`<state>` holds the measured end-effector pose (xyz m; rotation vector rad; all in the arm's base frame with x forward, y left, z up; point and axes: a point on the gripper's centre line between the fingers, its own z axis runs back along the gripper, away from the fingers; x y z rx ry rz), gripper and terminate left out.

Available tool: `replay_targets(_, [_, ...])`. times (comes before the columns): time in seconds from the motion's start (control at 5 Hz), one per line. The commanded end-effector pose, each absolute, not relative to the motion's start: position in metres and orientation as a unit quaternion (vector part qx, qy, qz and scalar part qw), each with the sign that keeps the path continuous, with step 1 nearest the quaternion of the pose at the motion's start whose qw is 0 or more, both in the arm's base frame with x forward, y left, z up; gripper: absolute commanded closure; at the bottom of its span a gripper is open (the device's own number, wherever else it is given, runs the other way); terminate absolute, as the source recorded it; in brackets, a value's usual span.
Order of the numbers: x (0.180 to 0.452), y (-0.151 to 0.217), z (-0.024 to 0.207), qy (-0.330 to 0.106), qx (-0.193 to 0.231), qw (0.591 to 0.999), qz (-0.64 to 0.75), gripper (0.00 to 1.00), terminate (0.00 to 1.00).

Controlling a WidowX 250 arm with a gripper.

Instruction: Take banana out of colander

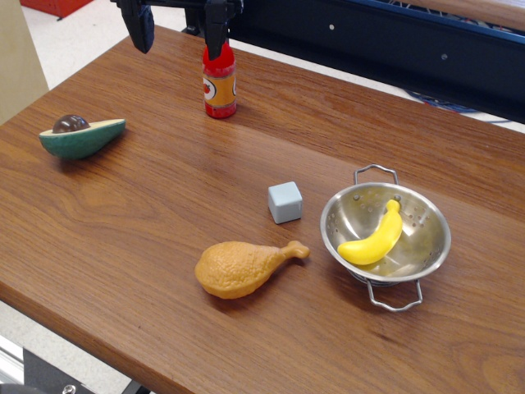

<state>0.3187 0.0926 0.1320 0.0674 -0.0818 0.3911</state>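
Observation:
The yellow toy banana (374,240) lies inside the shiny steel colander (348,210), which stands on the wooden table at the right, well back from the front edge. The banana leans against the bowl's left inner wall, with its stem end pointing up and away. My gripper (180,29) hangs open and empty at the top left of the view, far from the colander, above the table's far edge. Its two dark fingers (216,29) point down, and the right one is just above a red bottle.
A red sauce bottle (220,82) stands at the back under the gripper. An avocado half (82,136) lies at the left. A grey cube (285,202) sits just left of the colander. An orange-brown drumstick (244,268) lies in front of the cube.

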Motion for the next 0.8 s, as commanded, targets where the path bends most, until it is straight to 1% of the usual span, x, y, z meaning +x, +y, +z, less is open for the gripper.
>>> replay_targets(0.0, [0.319, 0.093, 0.132, -0.041, 0.033, 0.98, 0.194, 0.0, 0.0])
replay_targets(0.2, [0.321, 0.061, 0.129, -0.05, 0.024, 0.988, 0.148, 0.0, 0.0])
replay_targets(0.4, [0.32, 0.028, 0.135, -0.047, -0.01, 0.991, 0.123, 0.0, 0.0])
replay_targets(0.6, [0.317, -0.009, 0.136, -0.027, -0.049, 0.995, 0.088, 0.0, 0.0])
